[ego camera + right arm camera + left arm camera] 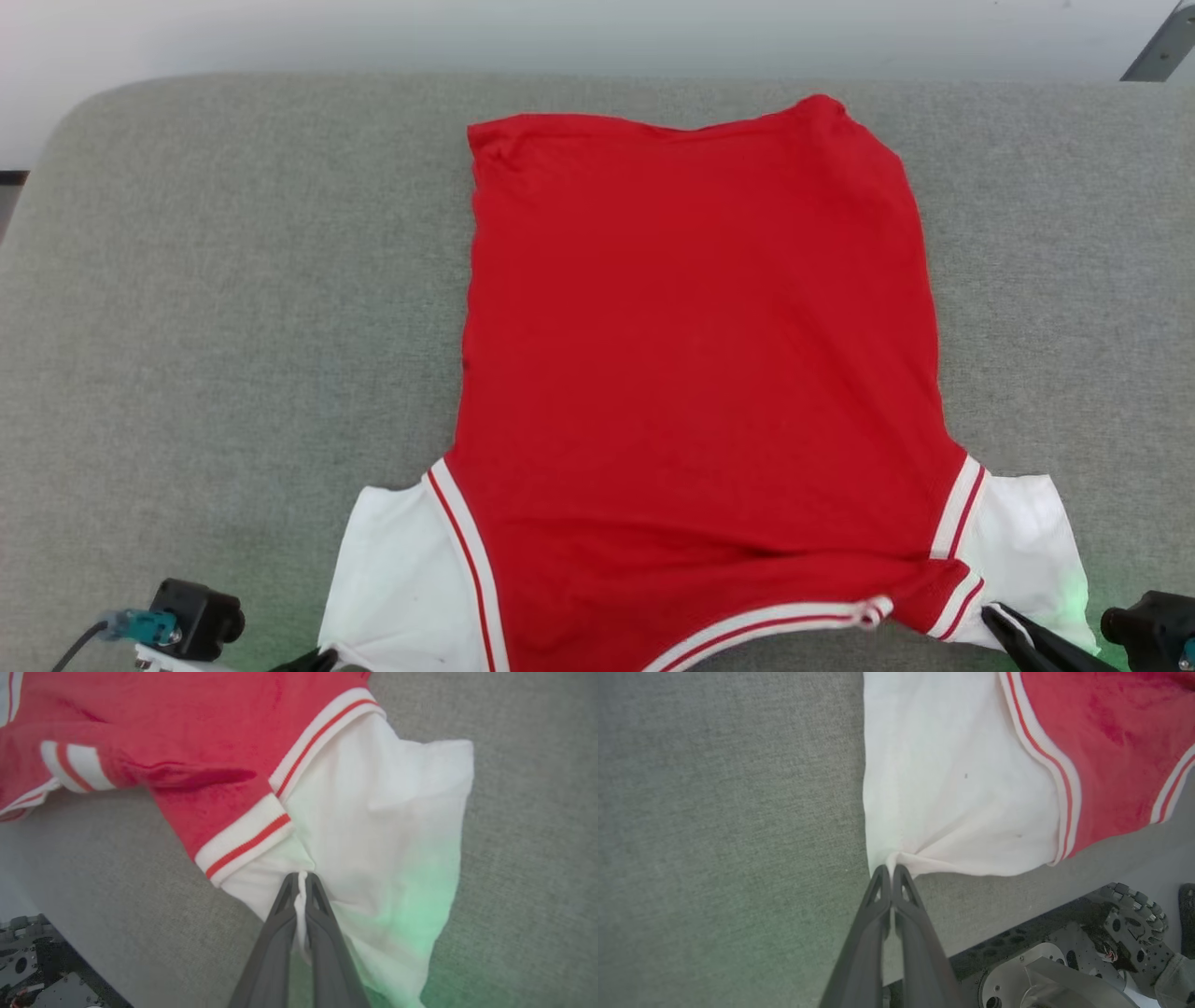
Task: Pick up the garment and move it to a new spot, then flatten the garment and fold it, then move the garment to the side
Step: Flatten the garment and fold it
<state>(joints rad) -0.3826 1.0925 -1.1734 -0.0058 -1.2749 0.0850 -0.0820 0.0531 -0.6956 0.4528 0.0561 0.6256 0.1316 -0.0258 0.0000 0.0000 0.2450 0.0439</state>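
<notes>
Grey padded surface [187, 280], red shirt [700, 355] spread flat beyond both tools. My left gripper [891, 870] pinches its left sleeve [952, 779]; my right gripper [302, 877] pinches the right sleeve [387, 812].

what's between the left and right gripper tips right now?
The garment itself: left gripper and right gripper each pinch a white sleeve, with the red body and striped trim spanning between them, per the head view.
</notes>
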